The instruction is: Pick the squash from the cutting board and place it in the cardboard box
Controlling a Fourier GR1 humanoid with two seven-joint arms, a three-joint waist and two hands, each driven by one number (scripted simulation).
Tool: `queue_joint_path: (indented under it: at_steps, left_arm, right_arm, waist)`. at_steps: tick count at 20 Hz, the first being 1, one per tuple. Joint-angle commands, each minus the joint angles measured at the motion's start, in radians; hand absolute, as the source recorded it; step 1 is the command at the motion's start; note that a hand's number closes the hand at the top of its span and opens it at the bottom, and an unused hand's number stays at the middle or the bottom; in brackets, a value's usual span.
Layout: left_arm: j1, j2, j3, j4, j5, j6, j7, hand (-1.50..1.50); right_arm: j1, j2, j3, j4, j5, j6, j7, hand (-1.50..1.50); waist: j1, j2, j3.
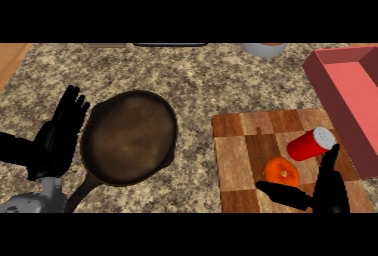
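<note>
the small orange squash lies on the cutting board at lower right, beside a red can. it looks stiff, light and smooth; a pinch across its middle should suit. the right hand brackets it, fingers and thumb apart. the left hand rests open at left. no writing is readable.

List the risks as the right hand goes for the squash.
1. The red can stands close beside the squash on the cutting board; the right hand, fingers next to it, may topple it when closing.
2. The squash looks rounded and might roll from the open hand.
3. A low carry could clip the near wall of the box.
</note>
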Motion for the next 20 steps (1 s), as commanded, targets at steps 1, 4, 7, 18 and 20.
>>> queue_joint_path:
  at_steps: [1,4,7,18,20]
  left_arm:
    - [0.043,-0.001,0.019,-0.038,0.011,-0.035,-0.013,0.00]
    - [0.014,-0.036,-0.001,0.011,-0.022,-0.014,-0.032,0.00]
    - [0.026,-0.009,0.019,-0.084,-0.018,-0.011,0.047,0.00]
    - [-0.015,-0.050,0.044,-0.007,-0.045,-0.035,0.022,0.00]
    - [0.019,-0.046,0.058,-0.002,-0.035,-0.065,-0.003,0.00]
  right_arm:
    - [-0.046,0.067,0.038,0.022,0.076,0.032,0.124,-1.50]
    - [0.092,0.047,0.047,-0.010,0.036,0.017,0.014,-1.50]
    - [-0.014,0.093,0.027,0.048,0.088,0.023,0.058,-1.50]
    - [-0.045,0.068,0.037,0.100,0.232,0.079,0.007,1.50]
    - [-0.089,0.072,-0.014,0.183,0.234,0.039,-0.038,1.50]
  waist:
    - [0.004,0.004,0.005]
    - [-0.005,0.004,0.006]
    - [0.003,0.004,0.006]
    - [0.000,0.004,0.006]
    - [0.003,0.005,0.006]
